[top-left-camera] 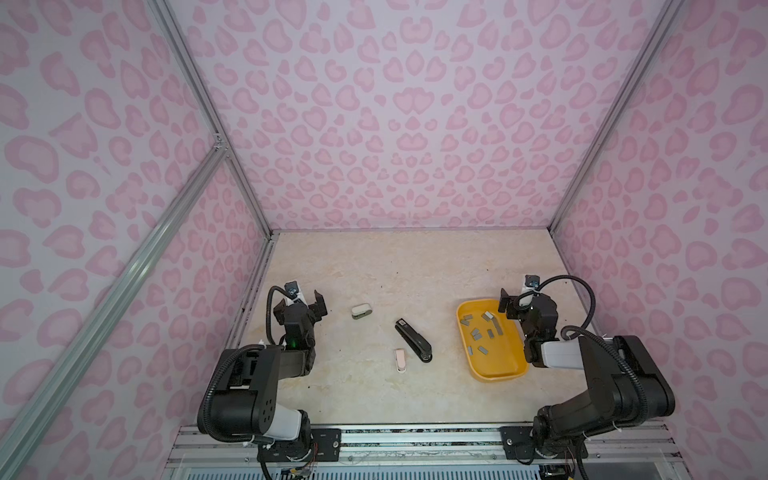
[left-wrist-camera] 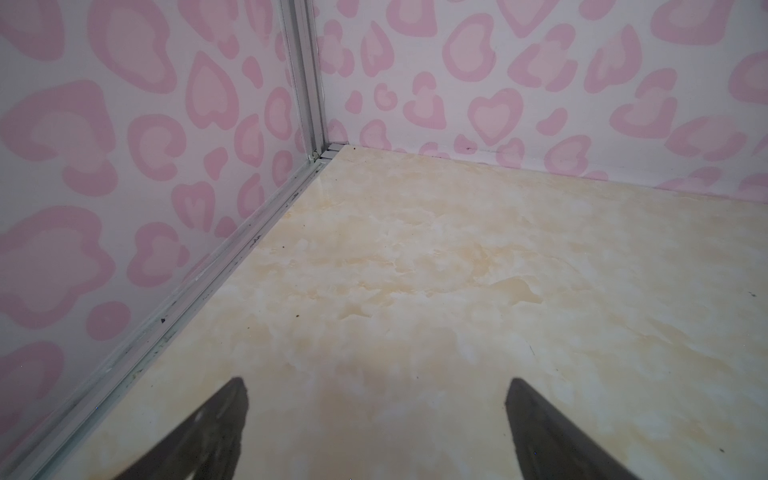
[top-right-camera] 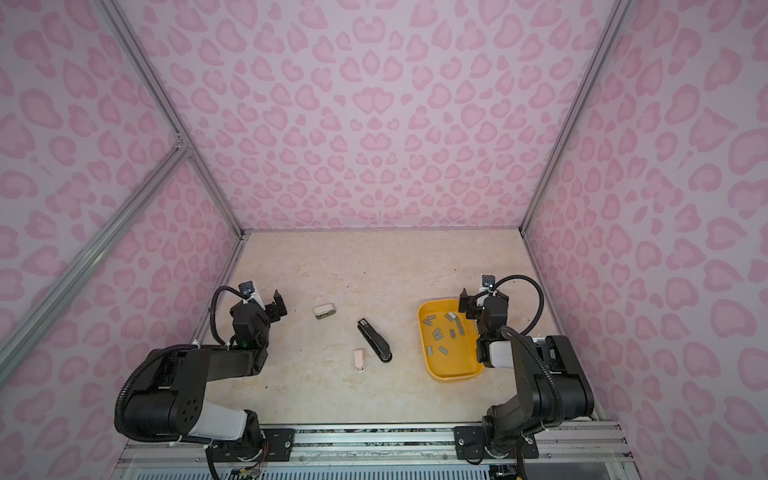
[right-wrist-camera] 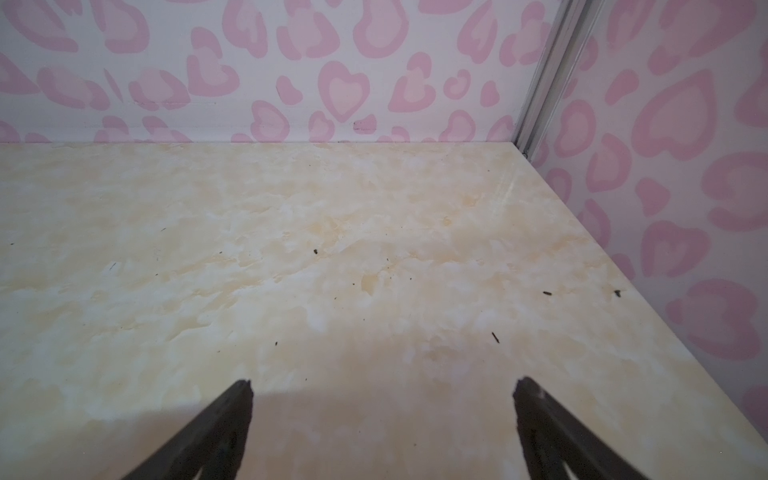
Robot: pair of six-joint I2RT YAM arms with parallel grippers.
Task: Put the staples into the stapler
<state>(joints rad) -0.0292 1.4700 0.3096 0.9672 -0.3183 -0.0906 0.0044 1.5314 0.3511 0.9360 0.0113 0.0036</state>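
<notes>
A long black stapler [top-left-camera: 413, 340] [top-right-camera: 374, 340] lies closed and slanted in the middle of the table in both top views. Several small grey strips of staples [top-left-camera: 475, 332] [top-right-camera: 437, 332] lie loose in a yellow tray [top-left-camera: 494, 368] [top-right-camera: 453, 370] at the right. My left gripper [top-left-camera: 311, 303] [top-right-camera: 270, 305] [left-wrist-camera: 376, 386] hovers open at the left, well away from the stapler, with nothing between its fingers. Over the tray's far right corner my right gripper [top-left-camera: 519, 301] [top-right-camera: 482, 301] [right-wrist-camera: 382, 386] is open and empty. Both wrist views show only bare table and walls.
A small white stapler [top-left-camera: 360, 310] [top-right-camera: 324, 311] lies behind and left of the black one. Just left of the black stapler's near end is a small pink stapler [top-left-camera: 400, 360] [top-right-camera: 360, 360]. Pink patterned walls with metal rails enclose the table on three sides.
</notes>
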